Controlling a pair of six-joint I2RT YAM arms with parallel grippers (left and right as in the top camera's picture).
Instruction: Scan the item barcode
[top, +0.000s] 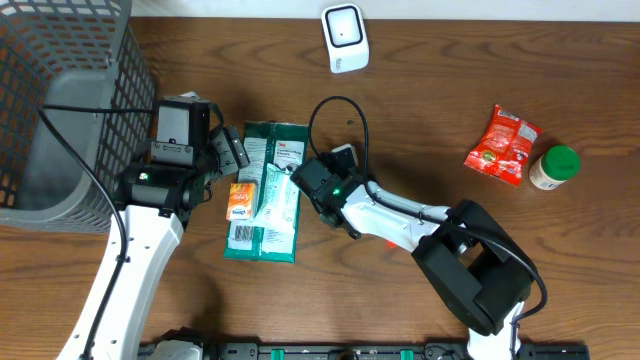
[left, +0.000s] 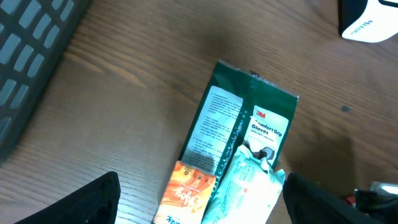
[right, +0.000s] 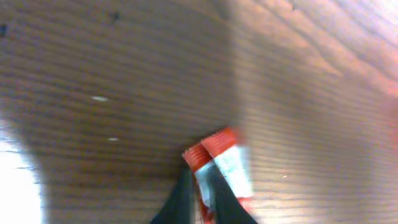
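A white barcode scanner (top: 345, 38) stands at the back of the table; its corner shows in the left wrist view (left: 368, 22). A green glove package (top: 272, 185) lies mid-table. An orange packet (top: 241, 203) and a pale teal packet (top: 280, 205) lie on it. My left gripper (top: 228, 168) hovers open over their left edge, its dark fingertips (left: 93, 200) either side of both packets (left: 202, 205). My right gripper (top: 308, 180) sits at the teal packet's right edge. In its blurred wrist view a small red and white item (right: 227, 158) lies by the fingers.
A grey wire basket (top: 65, 110) fills the back left corner. A red snack packet (top: 503, 145) and a green-lidded jar (top: 555, 167) sit at the right. A black cable (top: 340, 115) loops behind the right wrist.
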